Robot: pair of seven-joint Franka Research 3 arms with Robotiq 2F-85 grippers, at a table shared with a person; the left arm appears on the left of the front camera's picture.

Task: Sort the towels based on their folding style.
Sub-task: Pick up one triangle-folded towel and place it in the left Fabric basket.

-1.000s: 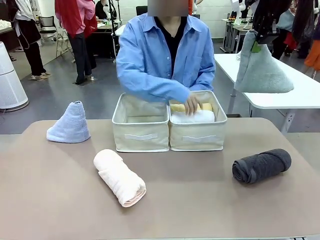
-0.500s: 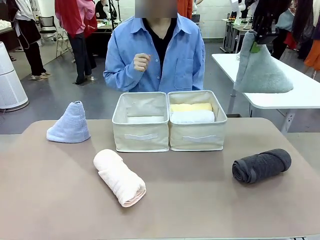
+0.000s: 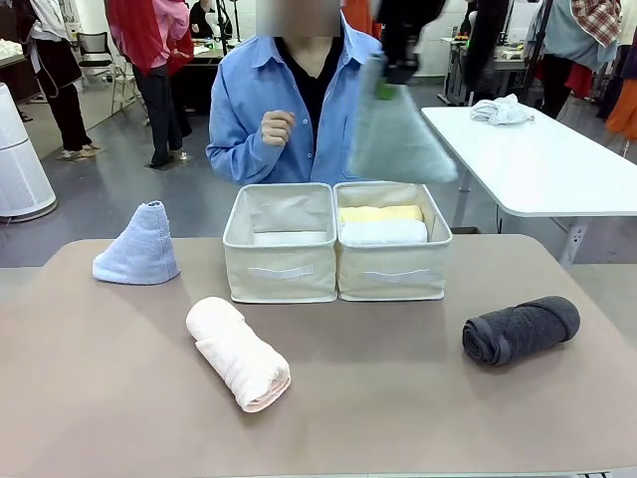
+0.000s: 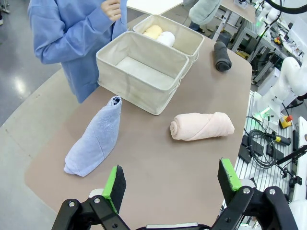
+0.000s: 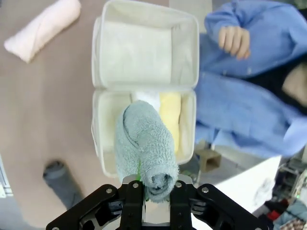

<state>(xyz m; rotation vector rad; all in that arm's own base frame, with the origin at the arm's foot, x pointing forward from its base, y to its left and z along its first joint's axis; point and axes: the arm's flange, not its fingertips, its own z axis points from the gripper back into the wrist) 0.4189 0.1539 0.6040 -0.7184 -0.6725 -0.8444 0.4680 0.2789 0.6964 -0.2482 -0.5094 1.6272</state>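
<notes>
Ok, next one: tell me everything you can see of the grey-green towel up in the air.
The grey-green towel is fluffy terry, folded into a cone. The right gripper is shut on its narrow tip, so it hangs wide end down, in the air, touching nothing else. Seen from the right wrist, it hangs over the bin holding the yellow towel and the white towel. The front view shows it blurred.

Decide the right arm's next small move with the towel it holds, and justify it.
Probably shift the right tool, shut on the grey-green cone towel, sideways over the empty bin: it hangs above the second bin, which holds the yellow roll and white roll, a different fold.
</notes>
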